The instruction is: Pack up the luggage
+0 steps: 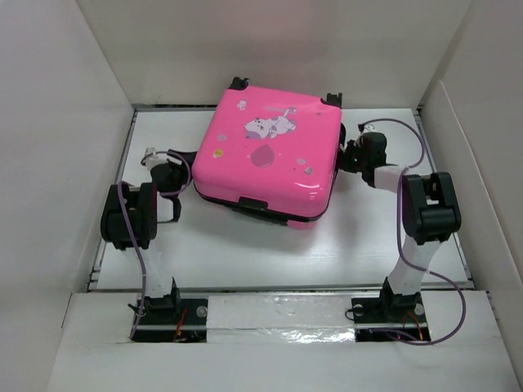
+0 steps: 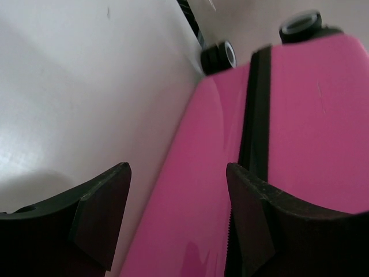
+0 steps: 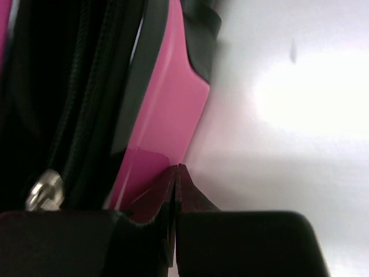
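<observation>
The pink luggage [image 1: 270, 151] lies flat on the white table [image 1: 368, 245] with its lid down, cartoon stickers on top and black wheels [image 1: 239, 82] at the far edge. My left gripper [image 1: 186, 175] is open at its left side; in the left wrist view [image 2: 179, 173] the jaws stand wide apart, with the pink shell [image 2: 202, 150] and its black seam between and beyond them. My right gripper [image 1: 347, 155] is shut and empty at the right side; in the right wrist view [image 3: 177, 168] the tips rest against the pink lower edge [image 3: 173, 104].
White walls [image 1: 65, 122] enclose the table on the left, back and right. A silver zipper pull [image 3: 43, 193] hangs on the luggage's dark zip line. Two wheels [image 2: 219, 55] show at the far corner in the left wrist view.
</observation>
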Tool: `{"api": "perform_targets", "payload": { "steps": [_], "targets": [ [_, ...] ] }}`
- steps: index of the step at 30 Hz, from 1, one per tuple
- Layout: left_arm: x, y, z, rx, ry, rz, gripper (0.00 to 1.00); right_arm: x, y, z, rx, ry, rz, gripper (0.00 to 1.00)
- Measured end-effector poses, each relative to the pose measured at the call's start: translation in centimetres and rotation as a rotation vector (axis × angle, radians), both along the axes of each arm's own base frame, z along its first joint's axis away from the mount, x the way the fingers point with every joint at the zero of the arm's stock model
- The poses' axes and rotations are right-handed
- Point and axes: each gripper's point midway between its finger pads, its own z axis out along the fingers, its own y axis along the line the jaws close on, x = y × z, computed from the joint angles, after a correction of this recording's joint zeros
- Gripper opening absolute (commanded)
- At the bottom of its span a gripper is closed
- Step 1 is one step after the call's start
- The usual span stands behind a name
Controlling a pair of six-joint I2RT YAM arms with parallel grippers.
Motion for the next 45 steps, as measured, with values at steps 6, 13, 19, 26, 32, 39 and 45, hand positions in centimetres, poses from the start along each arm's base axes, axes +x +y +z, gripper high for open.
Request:
{"api": "perform_targets", "payload": {
  "steps": [6,13,19,26,32,39,45],
  "targets": [
    [-6.6,-0.6,-0.7,-0.028,-0.005,0.020,0.63,3.7,3.1,3.3,-0.006,-0.082,0.123,0.18],
    [-11.1,-1.4,-0.2,0.020,-0.003,0.009,0.63,3.4,2.9,5.3,0.033,-0.131,0.145,0.51],
    [-13.6,-2.3,0.6,0.110,0.011,-0.021,0.64,-2.0,-0.7,7.5,0.124,-0.161,0.082,0.45],
    [-14.6,-3.1,4.2,0.143,-0.086,-0.056,0.64,-12.6,-3.3,10.1,0.198,-0.331,-0.027,0.00],
    [-14.7,-3.0,4.7,0.143,-0.090,-0.071,0.62,-20.6,-0.7,10.3,0.188,-0.468,0.043,0.26],
    [-15.0,-3.4,5.0,0.131,-0.096,-0.094,0.61,-23.2,-1.3,10.1,0.145,-0.551,0.021,0.36],
    [-15.3,-3.6,6.4,0.119,-0.136,-0.104,0.61,-21.7,-0.4,6.1,0.087,-0.350,0.108,0.38]
  ]
}}
